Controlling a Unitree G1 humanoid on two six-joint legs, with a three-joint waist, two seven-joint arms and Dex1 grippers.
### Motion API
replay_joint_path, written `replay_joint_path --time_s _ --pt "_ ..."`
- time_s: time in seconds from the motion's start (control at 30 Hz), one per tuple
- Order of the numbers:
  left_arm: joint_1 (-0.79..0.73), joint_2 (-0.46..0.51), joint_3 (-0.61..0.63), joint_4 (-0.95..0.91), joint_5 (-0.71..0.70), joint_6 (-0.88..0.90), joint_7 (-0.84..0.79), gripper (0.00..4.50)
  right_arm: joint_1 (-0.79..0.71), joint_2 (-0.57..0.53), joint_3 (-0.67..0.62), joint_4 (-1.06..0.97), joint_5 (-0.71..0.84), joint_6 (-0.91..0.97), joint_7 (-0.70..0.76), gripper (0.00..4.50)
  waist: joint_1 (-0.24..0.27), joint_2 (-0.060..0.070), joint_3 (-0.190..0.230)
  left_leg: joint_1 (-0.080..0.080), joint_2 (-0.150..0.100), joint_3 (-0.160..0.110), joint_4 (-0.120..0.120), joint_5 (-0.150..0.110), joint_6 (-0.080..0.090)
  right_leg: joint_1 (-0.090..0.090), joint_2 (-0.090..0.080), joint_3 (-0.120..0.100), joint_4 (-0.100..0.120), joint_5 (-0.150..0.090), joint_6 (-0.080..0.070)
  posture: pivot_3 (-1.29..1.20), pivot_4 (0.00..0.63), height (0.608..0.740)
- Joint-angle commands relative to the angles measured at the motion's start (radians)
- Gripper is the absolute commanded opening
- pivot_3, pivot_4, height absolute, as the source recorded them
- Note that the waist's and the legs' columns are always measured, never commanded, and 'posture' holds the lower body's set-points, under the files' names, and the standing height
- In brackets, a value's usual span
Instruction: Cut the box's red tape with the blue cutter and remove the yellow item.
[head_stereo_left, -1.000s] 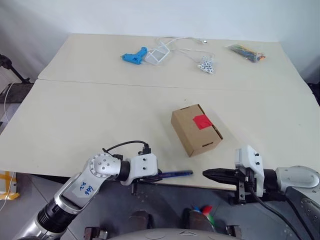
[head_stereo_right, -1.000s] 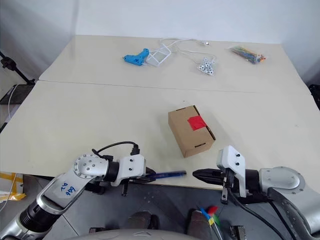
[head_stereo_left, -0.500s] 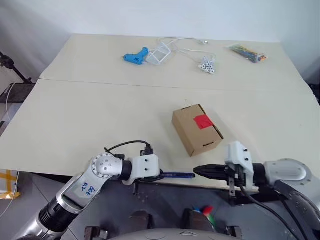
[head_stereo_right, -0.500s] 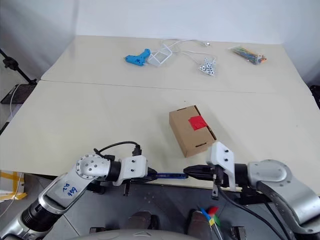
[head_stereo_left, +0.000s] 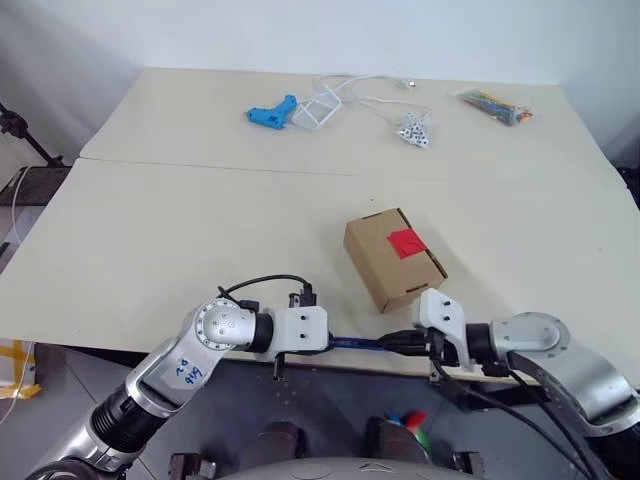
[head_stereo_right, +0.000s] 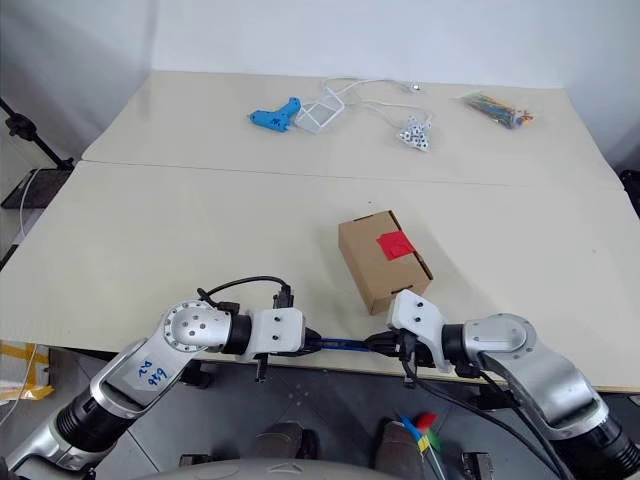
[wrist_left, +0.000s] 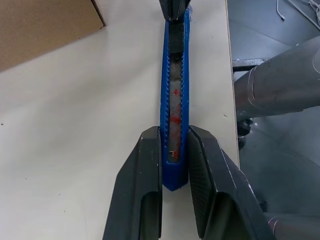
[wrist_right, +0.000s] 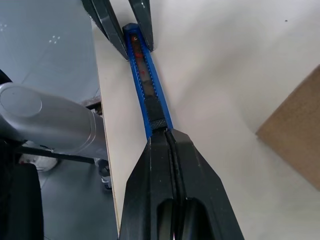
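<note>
Red tape (head_stereo_left: 405, 243) is not cut yet: it sits whole on the top face of the box (head_stereo_left: 394, 258), and the flaps under it lie flat and closed. So the main work of the task is not done. The yellow item I cannot see; I judge that it is inside the box, but the pictures do not prove it.

I take the box as my landmark. It stands on the table (head_stereo_left: 150, 230), a little back from the near edge. The blue cutter (head_stereo_left: 357, 343) is just in front of the box, along the near table edge and not touching it.

My left gripper (wrist_left: 175, 165) is clamped on the butt end of the cutter, one finger on each side of the blue body. My right gripper (head_stereo_right: 377, 345) has its two fingers pressed together, and their tips meet the other end of the cutter, at the ribbed black slider (wrist_right: 158, 122). Whether they pinch the slider or only touch it, I cannot tell.

I judge that this is the preparing step: pushing the blade out. What is left: to bring the cutter to the box, cut the tape, open the flaps, and take out the yellow item.
</note>
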Motion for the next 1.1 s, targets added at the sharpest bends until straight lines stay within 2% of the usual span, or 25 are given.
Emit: replay_joint_path --time_s 0.03,0.57,0.77,0.93,1.0,1.1 --pt "0.007 -0.004 -0.024 0.031 0.048 0.019 0.018 0.39 0.001 0.019 0.033 -0.003 -0.022 -0.005 0.006 0.0 0.0 0.0 0.0 0.0 0.0 0.0 0.0 0.0 0.0 0.0 0.0 0.0 0.0 0.0 0.0 0.0 0.15 0.74" --pt "-0.004 -0.017 -0.028 0.041 0.056 0.009 0.009 0.39 -0.088 0.188 0.134 0.011 -0.057 0.075 -0.062 0.0 -0.001 0.0 -0.001 0.001 0.0 0.0 0.0 0.0 0.0 0.0 0.0 0.0 0.001 0.0 0.0 0.0 0.15 0.74" --pt "-0.01 -0.027 -0.031 0.049 0.059 0.006 0.005 0.39 -0.051 0.18 0.103 -0.02 -0.042 0.074 -0.052 0.0 0.002 -0.001 -0.001 0.0 0.0 0.0 0.0 0.0 0.0 0.0 0.0 0.0 0.0 0.0 0.0 0.0 0.15 0.74" --pt "-0.004 -0.028 -0.015 0.062 0.053 -0.033 0.009 0.39 0.057 0.15 -0.116 -0.114 0.122 0.071 -0.013 0.0 0.002 0.0 -0.001 -0.001 -0.001 -0.001 0.0 0.0 0.0 -0.001 0.0 0.0 0.0 0.0 0.0 0.0 0.15 0.74" --pt "0.011 -0.038 0.02 0.082 0.042 -0.114 0.032 0.39 0.119 0.13 -0.271 -0.156 0.31 0.179 -0.018 0.0 0.001 0.0 -0.001 -0.002 -0.001 -0.001 0.0 0.0 0.0 -0.001 0.0 0.0 -0.001 0.0 0.0 0.0 0.15 0.74" --pt "0.026 -0.062 0.074 0.129 0.044 -0.28 0.088 0.39 0.164 0.09 -0.419 -0.177 0.538 0.352 -0.083 0.0 -0.001 0.0 -0.001 -0.001 0.001 -0.001 -0.001 0.0 0.0 -0.001 0.0 0.0 0.0 0.001 0.0 0.0 0.15 0.74"
